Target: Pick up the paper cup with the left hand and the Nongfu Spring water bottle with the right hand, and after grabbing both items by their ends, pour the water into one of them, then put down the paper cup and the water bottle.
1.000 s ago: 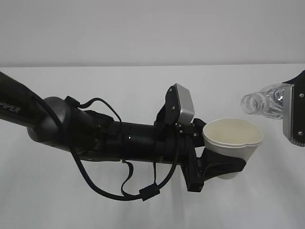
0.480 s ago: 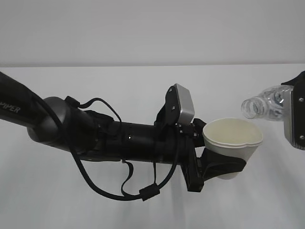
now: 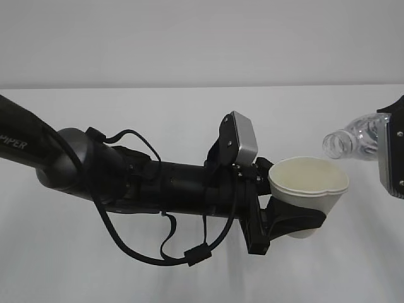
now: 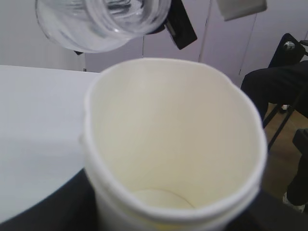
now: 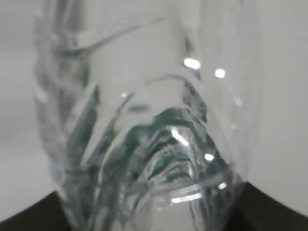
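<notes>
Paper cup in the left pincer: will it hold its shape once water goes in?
Probably soft: the paper cup's rim already looks pinched out of round under the left pincer. It is likely light, so added water may shift it. Squeezing harder could crumple it.

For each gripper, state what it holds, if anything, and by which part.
The left hand grips the paper cup around its lower body. The right hand holds the tilted Nongfu Spring water bottle by its rear body.
</notes>
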Controlling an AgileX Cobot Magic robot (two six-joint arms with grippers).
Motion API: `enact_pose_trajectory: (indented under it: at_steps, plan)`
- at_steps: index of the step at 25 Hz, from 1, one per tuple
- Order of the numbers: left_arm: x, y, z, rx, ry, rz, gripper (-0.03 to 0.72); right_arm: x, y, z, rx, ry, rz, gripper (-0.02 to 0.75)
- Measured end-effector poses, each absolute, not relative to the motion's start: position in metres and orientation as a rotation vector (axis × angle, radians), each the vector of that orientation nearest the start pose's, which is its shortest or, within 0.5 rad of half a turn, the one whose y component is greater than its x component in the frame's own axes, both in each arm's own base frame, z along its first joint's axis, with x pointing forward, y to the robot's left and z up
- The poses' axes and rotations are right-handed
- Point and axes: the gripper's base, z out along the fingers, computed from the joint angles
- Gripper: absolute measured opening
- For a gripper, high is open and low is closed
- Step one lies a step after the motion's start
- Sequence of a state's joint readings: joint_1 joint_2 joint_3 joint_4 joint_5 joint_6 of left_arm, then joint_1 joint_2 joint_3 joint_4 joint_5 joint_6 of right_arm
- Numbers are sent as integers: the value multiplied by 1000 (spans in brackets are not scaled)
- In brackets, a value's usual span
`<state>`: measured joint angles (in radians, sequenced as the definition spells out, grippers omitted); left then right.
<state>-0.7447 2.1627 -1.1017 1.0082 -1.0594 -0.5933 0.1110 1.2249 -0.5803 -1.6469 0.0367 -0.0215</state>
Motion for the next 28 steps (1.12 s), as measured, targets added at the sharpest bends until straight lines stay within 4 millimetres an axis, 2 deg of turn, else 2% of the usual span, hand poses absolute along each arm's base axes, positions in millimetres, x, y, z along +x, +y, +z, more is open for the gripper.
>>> enact_pose_trajectory:
  at_steps: [28]
  plan:
    - [255, -326, 128, 1277, 1380, -1211, 428, 245, 25, 247, -1774, 1400, -946, 411]
